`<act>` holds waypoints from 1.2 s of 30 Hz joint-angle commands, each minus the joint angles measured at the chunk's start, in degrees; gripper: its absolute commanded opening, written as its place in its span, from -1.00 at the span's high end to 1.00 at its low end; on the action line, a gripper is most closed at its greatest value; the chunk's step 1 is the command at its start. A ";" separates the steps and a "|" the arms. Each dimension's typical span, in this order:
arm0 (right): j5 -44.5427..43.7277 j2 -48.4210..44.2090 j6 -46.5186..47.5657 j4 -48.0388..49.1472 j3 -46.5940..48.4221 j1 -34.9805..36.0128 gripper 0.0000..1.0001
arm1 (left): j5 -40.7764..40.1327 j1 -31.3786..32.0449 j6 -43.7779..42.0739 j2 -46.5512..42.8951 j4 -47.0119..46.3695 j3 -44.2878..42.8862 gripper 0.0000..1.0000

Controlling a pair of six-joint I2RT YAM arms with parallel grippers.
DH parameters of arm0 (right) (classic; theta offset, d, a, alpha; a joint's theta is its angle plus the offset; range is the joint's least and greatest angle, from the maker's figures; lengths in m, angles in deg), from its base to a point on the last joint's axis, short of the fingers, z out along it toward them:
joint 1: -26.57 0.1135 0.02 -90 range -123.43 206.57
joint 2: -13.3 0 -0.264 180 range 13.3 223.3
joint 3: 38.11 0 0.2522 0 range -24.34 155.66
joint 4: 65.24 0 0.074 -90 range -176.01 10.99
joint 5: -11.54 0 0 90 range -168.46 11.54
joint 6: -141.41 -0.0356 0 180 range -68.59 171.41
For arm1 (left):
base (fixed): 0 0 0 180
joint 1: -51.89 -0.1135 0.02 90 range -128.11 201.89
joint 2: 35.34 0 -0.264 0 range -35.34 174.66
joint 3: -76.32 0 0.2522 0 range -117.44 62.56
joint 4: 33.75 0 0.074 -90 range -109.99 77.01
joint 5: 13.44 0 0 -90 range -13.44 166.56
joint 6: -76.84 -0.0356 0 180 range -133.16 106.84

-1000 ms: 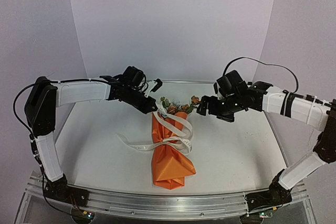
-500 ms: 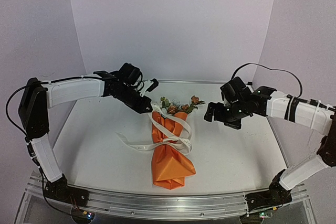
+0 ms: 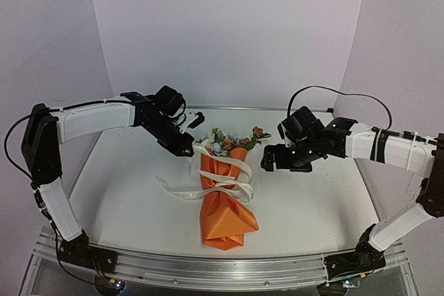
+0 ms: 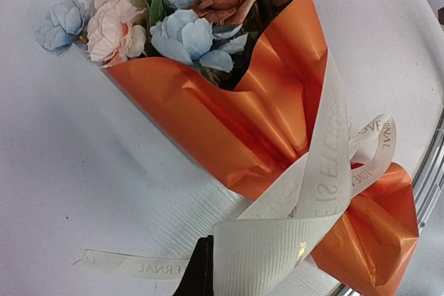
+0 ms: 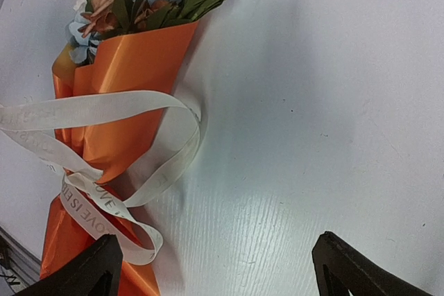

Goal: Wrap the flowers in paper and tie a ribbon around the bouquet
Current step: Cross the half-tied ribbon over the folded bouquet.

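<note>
Bouquet (image 3: pixel 223 206) lay roughly mid-table (image 3: pixel 312 199), closed tail at 6 o'clock and wide end at 12. Flowers (image 3: pixel 232 140) stuck out of the wide end: pale blue, pink and rust heads with green leaves. The paper (image 4: pixel 243 123) showed its orange face outward and was folded into a cone around the stems. Ribbon (image 3: pixel 232 171) went round the cone's waist in slack loops. One loop sagged onto the table at the bouquet's 3 o'clock, and a loose tail trailed off toward 9. In the wrist views the ribbon was cream with printed lettering. Left gripper (image 3: pixel 188 149) sat at about 10 o'clock from the flower heads, fingers pressed together on a run of ribbon that led back to the wrap. In the left wrist view the strip filled the bottom edge beside a dark finger. The pinch point itself was cropped there, so the grip was probably on the strip's flat face, not confirmed. Right gripper (image 3: pixel 268 159) hovered at about 2 o'clock from the bouquet, clear of paper and ribbon. Its jaws were spread wide with mostly bare table between them in the right wrist view.
</note>
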 commanded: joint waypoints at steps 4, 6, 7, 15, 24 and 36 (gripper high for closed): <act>8.19 1.86 5.84 3.81 -0.34 2.36 -0.81 | -1.55 -0.28 -0.32 -0.84 6.30 -3.63 1.00; 10.56 2.15 5.37 6.07 -1.85 2.47 -0.78 | -1.97 -0.40 -0.32 -0.61 7.51 -4.54 1.00; 11.36 2.34 5.05 7.15 -2.49 2.67 -0.76 | -2.06 -0.52 -0.34 -0.42 8.20 -5.01 1.00; 13.22 4.94 6.81 11.29 -4.37 4.11 -0.56 | -2.59 -0.76 -1.09 -0.36 10.28 -7.18 1.00; 15.95 8.76 4.97 13.97 -5.90 5.01 -0.28 | 2.66 -0.81 3.12 -2.71 6.06 -2.92 1.00; 16.61 11.37 1.81 15.70 -7.02 6.03 0.23 | 6.37 -0.81 5.97 -5.91 10.42 -2.45 1.00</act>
